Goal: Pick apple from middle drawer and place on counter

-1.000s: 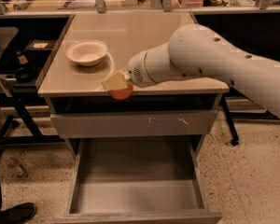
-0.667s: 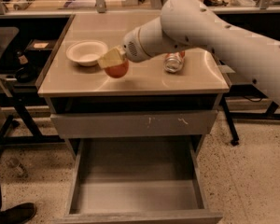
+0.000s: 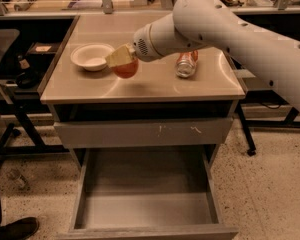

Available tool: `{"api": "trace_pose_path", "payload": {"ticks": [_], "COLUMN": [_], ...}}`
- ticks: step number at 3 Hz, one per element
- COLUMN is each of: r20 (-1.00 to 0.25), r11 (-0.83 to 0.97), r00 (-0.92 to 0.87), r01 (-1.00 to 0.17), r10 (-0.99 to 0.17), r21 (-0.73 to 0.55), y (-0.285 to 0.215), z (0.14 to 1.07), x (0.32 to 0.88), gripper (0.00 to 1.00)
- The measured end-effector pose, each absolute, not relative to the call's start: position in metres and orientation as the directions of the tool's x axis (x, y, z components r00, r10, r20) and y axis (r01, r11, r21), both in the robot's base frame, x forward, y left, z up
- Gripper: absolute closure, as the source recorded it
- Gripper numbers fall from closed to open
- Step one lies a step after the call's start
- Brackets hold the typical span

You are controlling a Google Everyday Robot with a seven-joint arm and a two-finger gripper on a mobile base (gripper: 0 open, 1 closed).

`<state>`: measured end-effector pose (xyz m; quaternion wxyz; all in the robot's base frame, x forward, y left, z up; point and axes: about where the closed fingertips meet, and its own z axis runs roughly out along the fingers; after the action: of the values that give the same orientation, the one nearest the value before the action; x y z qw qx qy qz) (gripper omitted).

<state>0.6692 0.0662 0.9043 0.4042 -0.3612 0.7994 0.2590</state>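
Note:
My gripper [image 3: 123,60] hangs over the middle of the beige counter [image 3: 90,86], just right of the white bowl. It is shut on the small red-orange apple [image 3: 126,69], which it holds a little above the counter's surface. The tan fingers [image 3: 119,56] cover the apple's top. Below, the wide grey middle drawer [image 3: 145,211] is pulled out and its flat floor is bare. The white arm reaches in from the right and crosses the counter.
A white bowl [image 3: 92,56] sits on the counter's left part. A red-and-silver drink can [image 3: 186,64] lies on its right part. A shut drawer front with white scratches [image 3: 145,132] is above the open drawer. A dark shoe [image 3: 17,229] is at bottom left.
The gripper has carried the apple from the counter's front edge up and back over the counter.

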Motion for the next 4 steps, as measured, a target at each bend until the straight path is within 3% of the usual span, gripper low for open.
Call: {"api": "trace_pose_path", "payload": {"ticks": [4], "r20": [-0.811], "r11": [0.657], "r00": [-0.498], "r01": [-0.728], "r10": [-0.308], "r21": [0.197], "y": [0.042], "z": [0.894], "x": [0.743], "gripper": [1.00]}}
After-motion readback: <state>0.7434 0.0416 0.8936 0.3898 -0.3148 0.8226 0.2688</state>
